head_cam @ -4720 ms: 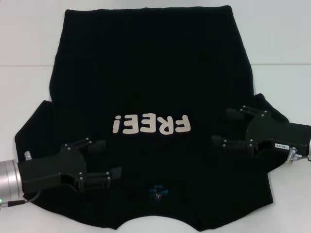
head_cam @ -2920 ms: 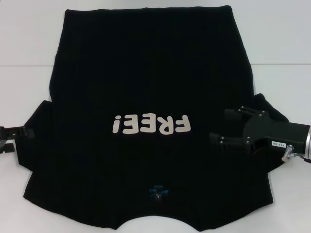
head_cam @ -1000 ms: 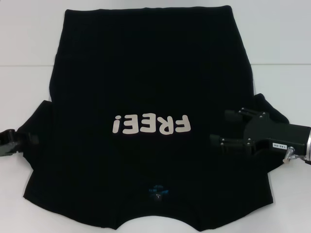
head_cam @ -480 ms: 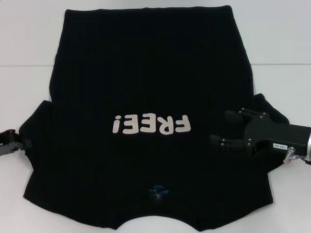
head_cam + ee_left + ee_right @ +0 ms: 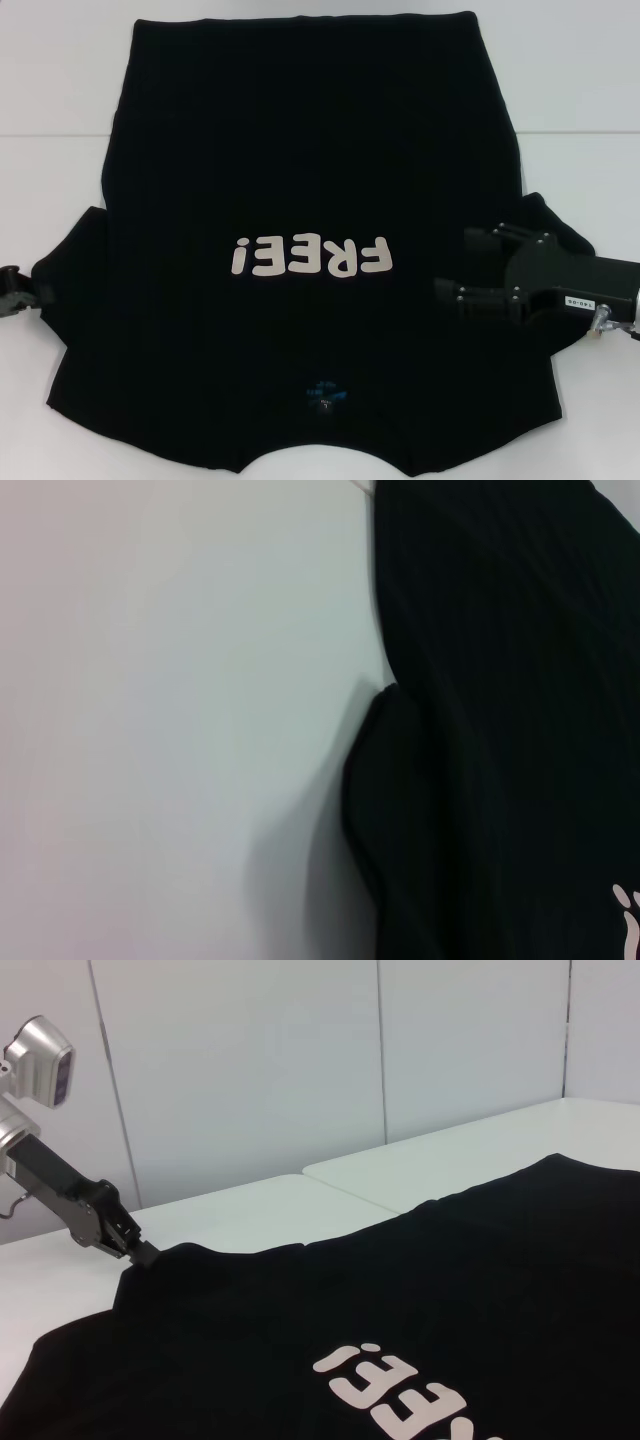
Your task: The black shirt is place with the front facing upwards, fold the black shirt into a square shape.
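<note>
Sleeve fold pending: left tool [image 5: 22, 290], state unclear, meets flat black fabric shirt [image 5: 310, 180] sleeve; released right tool [image 5: 478, 270] hovers above opposite sleeve, which it must grasp next.

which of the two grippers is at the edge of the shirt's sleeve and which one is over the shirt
The left gripper is at the sleeve tip of the shirt, by the table. The right gripper hovers, open, over the fabric beside the lettering.

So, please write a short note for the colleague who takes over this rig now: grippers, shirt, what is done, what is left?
Left gripper: at the tip of the shirt's left sleeve, at the table edge.
Right gripper: open, above the right sleeve area, holding nothing.
Black shirt: flat on the white table, "FREE!" print up, collar nearest the robot.
Done: no fold visible.
Left: fold both sleeves in, then fold the body to a square.
</note>
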